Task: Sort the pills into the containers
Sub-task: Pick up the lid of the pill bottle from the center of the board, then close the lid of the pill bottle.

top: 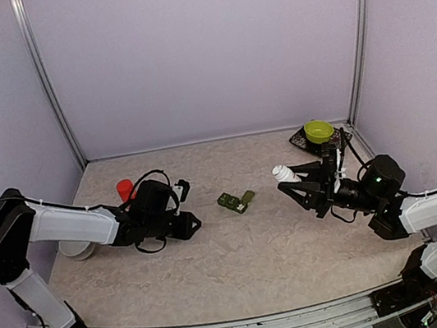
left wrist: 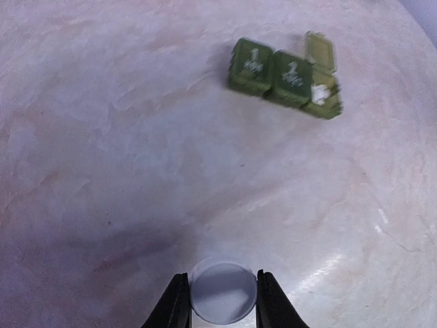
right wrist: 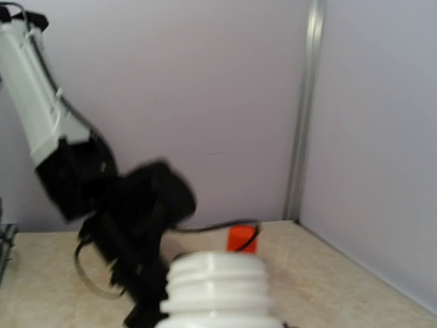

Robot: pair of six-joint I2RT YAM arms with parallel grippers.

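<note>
The left gripper [left wrist: 222, 280] is closed narrowly on a flat round white plastic cap [left wrist: 223, 292], with one finger touching each side of its rim. Whether the cap rests on the pale marbled tabletop [left wrist: 102, 171] or hangs just above it cannot be told. The right gripper [top: 298, 179] is clamped on a white plastic bottle with a threaded neck [right wrist: 218, 281]. Its mouth is uncapped and faces the left arm.

Ahead of the left gripper and a little to its right, well apart from its fingers, lies the dark green strip of three joined square plastic compartments [left wrist: 283, 76]. In the top view it sits between the two grippers. The compartment at the strip's right end has its hinged lid [left wrist: 319, 50] flipped up, and a small white piece [left wrist: 317, 93] shows inside, probably a pill.

With the bottle open, the recapping step looks to be in hand. The next move calls for carrying the cap to the bottle's mouth and closing it.

The two shut lids each bear a pale mark, too blurred to read. No label is readable on the bottle or the cap
</note>
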